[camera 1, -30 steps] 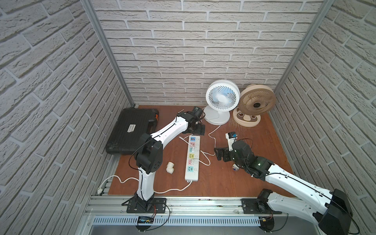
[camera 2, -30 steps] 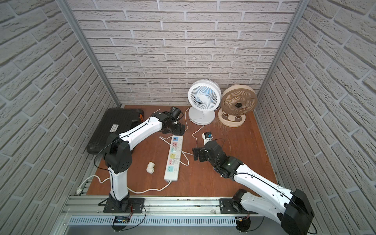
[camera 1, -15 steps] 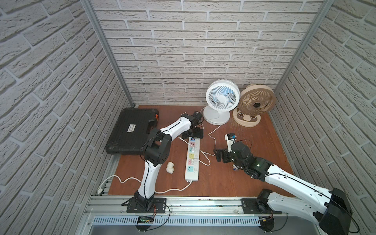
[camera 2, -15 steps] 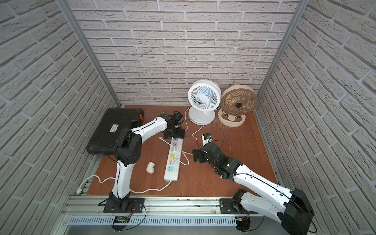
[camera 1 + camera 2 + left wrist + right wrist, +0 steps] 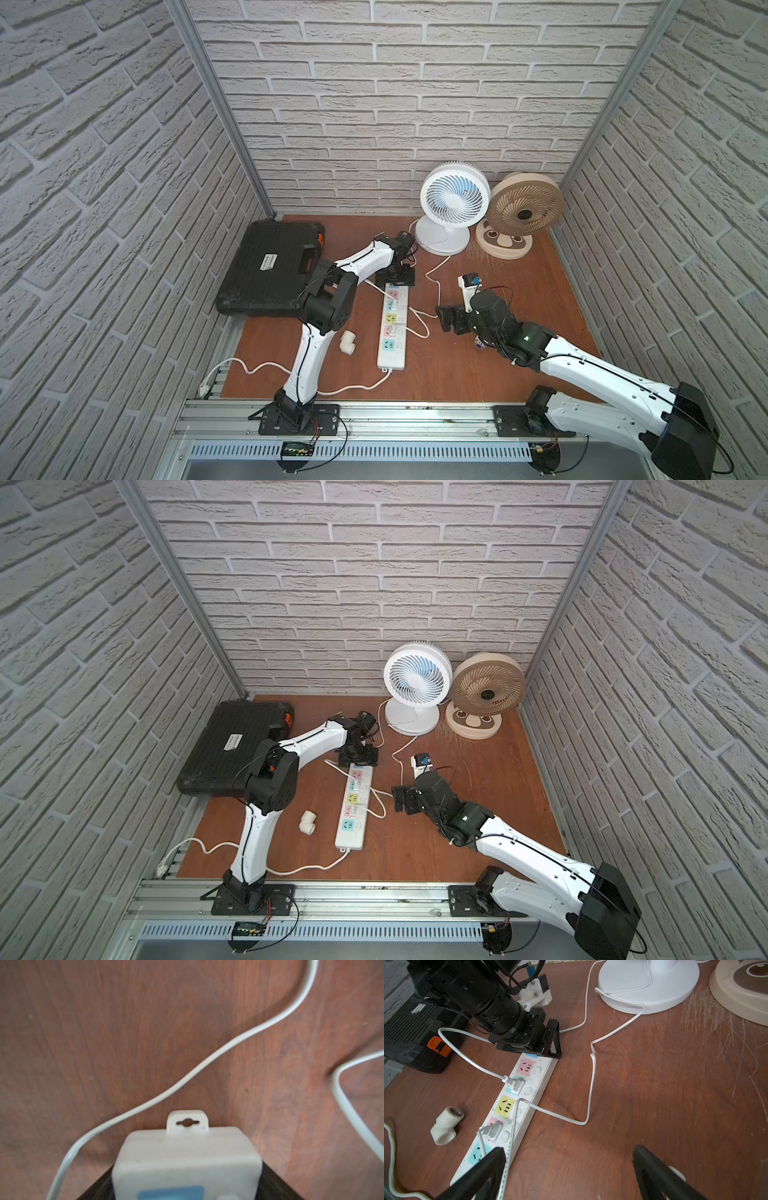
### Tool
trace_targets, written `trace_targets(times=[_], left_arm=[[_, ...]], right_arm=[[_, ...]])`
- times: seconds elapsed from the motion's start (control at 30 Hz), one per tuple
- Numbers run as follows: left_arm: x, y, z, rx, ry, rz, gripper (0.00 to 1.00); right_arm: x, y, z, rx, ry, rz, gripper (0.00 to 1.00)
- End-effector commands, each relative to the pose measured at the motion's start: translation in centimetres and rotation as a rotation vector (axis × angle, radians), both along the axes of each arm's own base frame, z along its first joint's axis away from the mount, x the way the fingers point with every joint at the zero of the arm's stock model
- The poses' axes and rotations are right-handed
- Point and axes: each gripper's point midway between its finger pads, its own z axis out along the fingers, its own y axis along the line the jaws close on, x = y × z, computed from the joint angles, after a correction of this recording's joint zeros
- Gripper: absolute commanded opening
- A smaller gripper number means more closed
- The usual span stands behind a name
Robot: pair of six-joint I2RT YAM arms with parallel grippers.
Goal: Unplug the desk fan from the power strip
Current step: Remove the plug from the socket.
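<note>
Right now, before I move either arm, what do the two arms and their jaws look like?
Both arms have glossy white link shells with bulky black joint housings, and thin black cables run along them. The left gripper is black, with flat, open-framed black jaws and a white bracket on its wrist. The right gripper has black wedge-shaped jaws; its wrist carries a white mount with a small blue part, and a green light glows behind it.
</note>
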Motion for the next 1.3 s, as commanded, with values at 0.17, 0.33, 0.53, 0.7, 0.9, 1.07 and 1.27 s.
trace_targets(times=[0.17, 0.33, 0.53, 0.7, 0.9, 1.07, 1.27], left_arm=[[-0.4, 1.0, -1.0, 0.040, 0.041, 0.036, 0.60], [-0.2, 1.8, -0.9, 0.060, 0.037, 0.066, 0.22], [-0.5, 2.5, -1.6, 0.063, 0.055, 0.121, 0.00], [-0.5, 2.5, -2.1, 0.015, 0.065, 0.149, 0.00], [-0.7, 3.3, -2.6, 0.043, 0.078, 0.173, 0.00], [-1.2, 3.9, -3.0, 0.073, 0.087, 0.166, 0.00], [-2.0, 5.5, -2.8, 0.151, 0.103, 0.166, 0.00]], right_arm=[[0.3, 0.7, 1.0, 0.011, -0.029, 0.005, 0.99], [0.1, 1.2, 1.4, 0.011, -0.031, 0.022, 0.99], [-0.3, 2.4, 2.3, 0.005, -0.046, 0.050, 0.99], [-1.0, 4.2, 3.2, 0.026, -0.058, 0.084, 0.99], [-2.6, 8.7, 3.2, 0.073, -0.045, 0.175, 1.00], [-4.3, 13.0, 1.8, 0.103, 0.013, 0.256, 0.96], [-5.6, 16.6, -0.4, 0.094, 0.082, 0.316, 0.87]])
